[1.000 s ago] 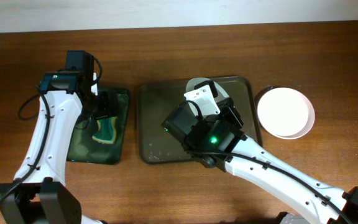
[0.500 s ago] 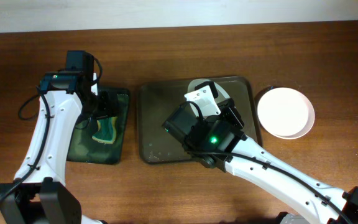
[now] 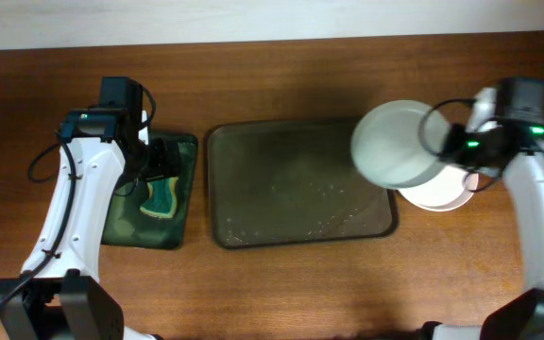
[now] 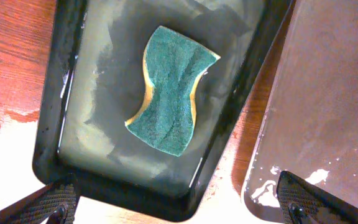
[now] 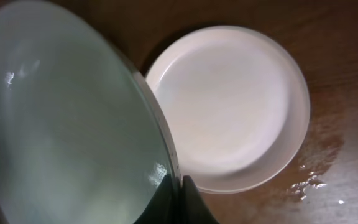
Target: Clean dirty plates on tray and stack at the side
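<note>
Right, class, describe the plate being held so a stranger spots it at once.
Find the larger dark tray mid-table. At its right edge the right gripper holds a greyish plate by its rim, partly over the whiter plate lying flat.

Left end effector (image 4: 176, 208) hung with jaws spread wide, right end effector (image 5: 176, 194) was pinched tight on the plate (image 5: 61, 124) rim.
</note>
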